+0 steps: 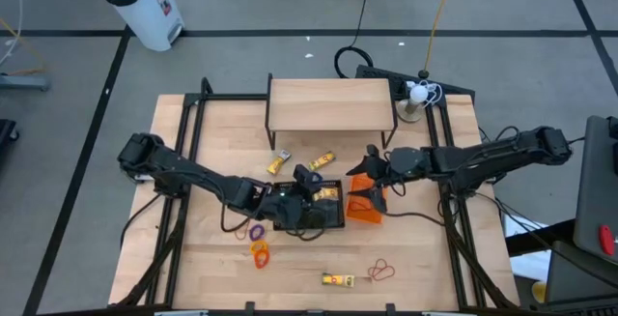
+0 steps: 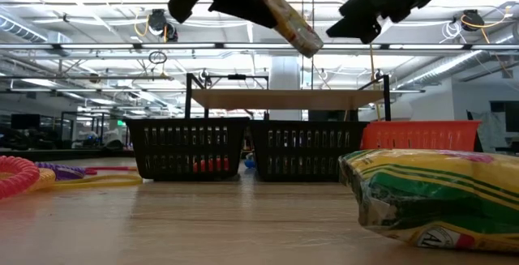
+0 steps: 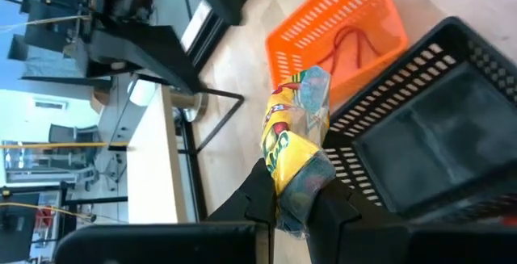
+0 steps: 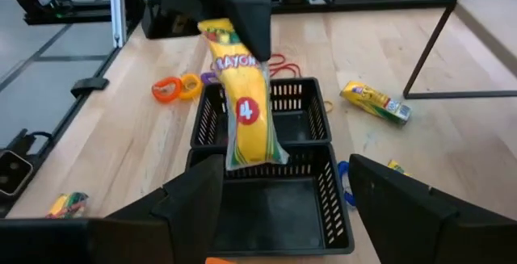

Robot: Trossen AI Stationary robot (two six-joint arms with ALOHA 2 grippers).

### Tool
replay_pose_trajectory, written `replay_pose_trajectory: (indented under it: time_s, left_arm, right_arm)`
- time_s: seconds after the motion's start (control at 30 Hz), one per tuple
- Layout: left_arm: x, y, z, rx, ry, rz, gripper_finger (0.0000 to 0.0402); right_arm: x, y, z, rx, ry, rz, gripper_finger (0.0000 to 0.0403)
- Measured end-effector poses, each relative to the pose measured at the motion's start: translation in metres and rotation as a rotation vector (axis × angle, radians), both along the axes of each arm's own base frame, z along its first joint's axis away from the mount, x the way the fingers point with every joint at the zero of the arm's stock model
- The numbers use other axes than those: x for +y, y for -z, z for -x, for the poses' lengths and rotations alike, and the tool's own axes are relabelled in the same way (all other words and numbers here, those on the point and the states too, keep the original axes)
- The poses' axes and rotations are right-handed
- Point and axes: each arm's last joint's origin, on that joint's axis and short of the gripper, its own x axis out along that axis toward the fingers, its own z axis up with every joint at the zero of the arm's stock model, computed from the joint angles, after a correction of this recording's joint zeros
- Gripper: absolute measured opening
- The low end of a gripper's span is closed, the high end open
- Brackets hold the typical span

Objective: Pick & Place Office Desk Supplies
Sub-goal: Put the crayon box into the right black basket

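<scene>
My left gripper (image 1: 307, 181) is shut on a yellow crayon pack (image 4: 242, 111) and holds it in the air above two black baskets (image 1: 309, 212) at the table's middle. My right gripper (image 4: 299, 203) stands open just right of them, above an orange basket (image 1: 365, 206), with nothing between its fingers. A red rubber band (image 3: 351, 50) lies in the orange basket. Loose crayon packs (image 1: 279, 163) (image 1: 322, 159) (image 1: 338, 279) lie flat on the table. Purple (image 1: 256, 231), orange (image 1: 260, 251) and red (image 1: 381, 272) rubber bands lie near the front. My left gripper pinches one end of the crayon pack (image 3: 295, 187) between its two fingers (image 3: 258, 203). The fingers come slanting down from the table's left. The pack sticks out past the fingertips, tilted down, lifted clear above the black baskets.
A wooden shelf on black legs (image 1: 331, 105) stands at the far middle of the table. Black frame rails (image 1: 183, 142) run along both sides. One crayon pack (image 2: 438, 196) lies close before the low camera. A white bin (image 1: 140, 2) stands on the floor beyond.
</scene>
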Motion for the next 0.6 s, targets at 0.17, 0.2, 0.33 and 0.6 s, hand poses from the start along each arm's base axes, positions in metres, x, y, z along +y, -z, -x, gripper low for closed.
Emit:
replay_pose_trajectory:
  time_s: [0.17,0.2,0.33,0.6]
  left_arm:
    - [-0.006,0.003,0.005,0.027,-0.018,0.006,0.0033]
    - [-0.006,0.004,0.006,0.035,-0.024,0.011,0.0033]
    - [-0.007,0.008,0.011,0.069,-0.054,0.039,0.0033]
    - [-0.009,0.011,0.013,0.090,-0.061,0.108,0.0031]
  right_arm:
    - [-0.001,-0.008,0.010,-0.015,0.002,-0.006,0.0256]
    - [-0.001,-0.009,0.012,-0.009,0.003,-0.008,0.0256]
    - [-0.002,-0.012,0.020,-0.001,0.005,-0.012,0.0256]
    - [-0.006,-0.018,0.034,0.001,0.088,0.031,0.0256]
